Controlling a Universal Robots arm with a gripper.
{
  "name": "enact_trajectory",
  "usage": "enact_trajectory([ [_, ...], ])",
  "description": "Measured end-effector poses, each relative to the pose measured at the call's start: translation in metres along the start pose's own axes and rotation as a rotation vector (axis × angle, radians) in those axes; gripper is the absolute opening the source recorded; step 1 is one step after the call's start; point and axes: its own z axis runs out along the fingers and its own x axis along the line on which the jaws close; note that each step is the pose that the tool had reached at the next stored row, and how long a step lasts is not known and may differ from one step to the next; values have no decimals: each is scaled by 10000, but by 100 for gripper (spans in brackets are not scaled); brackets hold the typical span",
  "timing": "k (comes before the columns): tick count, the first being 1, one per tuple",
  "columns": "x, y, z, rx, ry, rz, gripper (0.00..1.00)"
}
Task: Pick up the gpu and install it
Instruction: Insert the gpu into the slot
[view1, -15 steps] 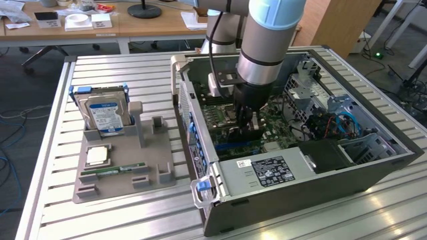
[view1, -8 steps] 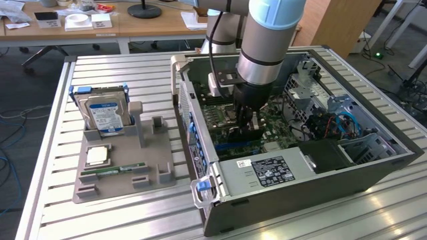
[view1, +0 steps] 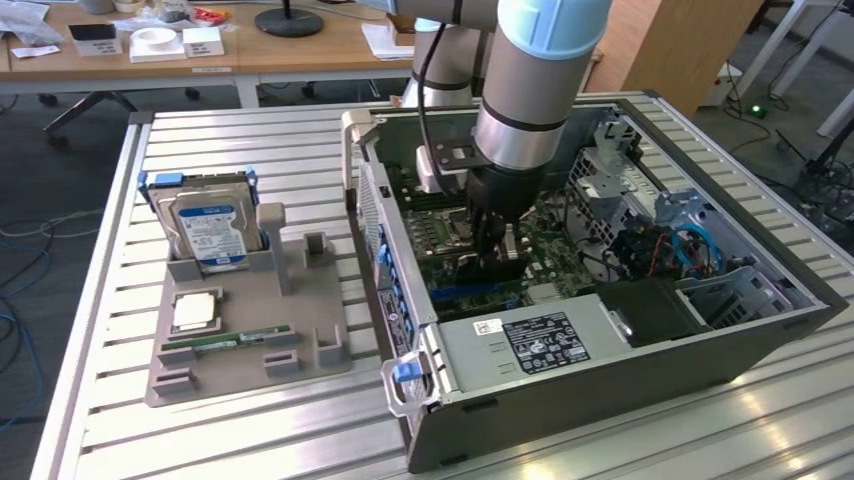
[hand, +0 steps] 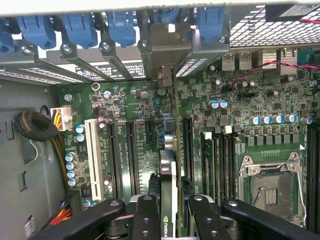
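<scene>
The gpu (hand: 167, 170) stands edge-on between my fingers, a thin dark card with a green logo near my grip. Its silvery bracket (hand: 162, 50) reaches the rear slot openings under the blue latches (hand: 122, 25). My gripper (hand: 172, 202) is shut on the gpu, one finger on each face. The card runs over the motherboard's long expansion slots (hand: 132, 155); I cannot tell whether it is seated in one. In the exterior view my gripper (view1: 491, 250) is deep inside the open computer case (view1: 747, 330), with the dark card (view1: 483, 272) below it.
Beside the card are a white slot (hand: 92, 155), RAM slots (hand: 210, 165) and the CPU socket (hand: 272, 190). A power supply (view1: 534, 345) lies at the case's rear. On the exterior view's left, a grey holder (view1: 240, 370) carries a hard drive (view1: 207, 230) and a RAM stick (view1: 234, 340).
</scene>
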Motion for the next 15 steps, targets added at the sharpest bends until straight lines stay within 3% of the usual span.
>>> enact_trajectory([
  [15, -7, 36, 26, 2, -2, 14, 27],
])
